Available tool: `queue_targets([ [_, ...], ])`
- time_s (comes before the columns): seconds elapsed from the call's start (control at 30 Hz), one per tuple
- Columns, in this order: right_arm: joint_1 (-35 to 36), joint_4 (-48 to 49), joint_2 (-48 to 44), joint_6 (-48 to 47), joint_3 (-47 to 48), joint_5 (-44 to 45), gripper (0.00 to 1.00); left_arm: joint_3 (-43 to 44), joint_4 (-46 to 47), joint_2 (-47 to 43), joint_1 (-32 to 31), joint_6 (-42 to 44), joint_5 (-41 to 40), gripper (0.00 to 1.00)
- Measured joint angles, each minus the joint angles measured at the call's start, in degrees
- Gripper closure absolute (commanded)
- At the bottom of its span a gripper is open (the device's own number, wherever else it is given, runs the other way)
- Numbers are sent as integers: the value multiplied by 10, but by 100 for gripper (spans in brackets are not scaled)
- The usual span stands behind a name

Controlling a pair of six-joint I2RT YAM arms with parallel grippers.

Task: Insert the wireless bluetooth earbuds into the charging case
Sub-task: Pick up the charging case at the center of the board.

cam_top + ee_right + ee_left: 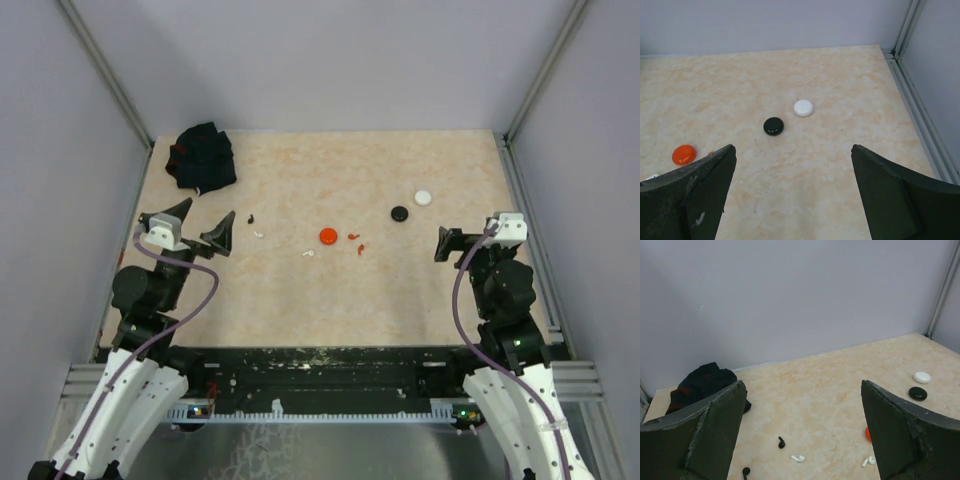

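Left gripper point(203, 226): fingers spread to full width, nothing between them, touching none of the pieces. Right gripper point(468, 238): likewise spread wide and empty.

All the earbuds lie loose on the table point(300, 300); none sits in a case.

- Black earbud point(781, 442): just ahead of the left gripper, inside the span of its fingers, nearer its left finger.
- Second black earbud point(746, 472): closer in, close by that same left finger.
- White earbud point(798, 458): just beside the first black one, roughly centred in the gap ahead of the left gripper.
- Other white earbud point(869, 460): at the inner edge of the left gripper's right finger as the left wrist sees it.
- Red earbud point(354, 236) and second red earbud point(361, 247): close together between the two grippers, beyond the left gripper's right finger. They are well apart from the right gripper, off to its left.

Red round case point(328, 236): just beside the red earbuds, on the side toward the left gripper. The left wrist view shows only a sliver of it behind the right finger. From the right wrist it lies ahead, outside the left finger.

Black round case point(773, 125) and white round case point(803, 107): ahead of the right gripper, within its finger span. They are near each other but apart, the white one farther out.

Black fabric bundle point(203, 155): ahead of the left gripper, off its left finger, by the far wall.
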Motion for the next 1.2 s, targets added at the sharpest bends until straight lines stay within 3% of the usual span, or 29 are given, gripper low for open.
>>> queue_targets([
  [0.37,0,0,1,0,0,-9,2,0,4,10,0,-3,8,0],
  [0.63,0,2,38,12,1,-63,2,37,-34,102,0,-32,43,0],
  [0.83,-1,-12,126,37,23,-102,4,66,-99,125,0,-45,60,0],
  [1.2,-1,1,371,90,53,-112,8,110,-197,219,0,-40,83,0],
])
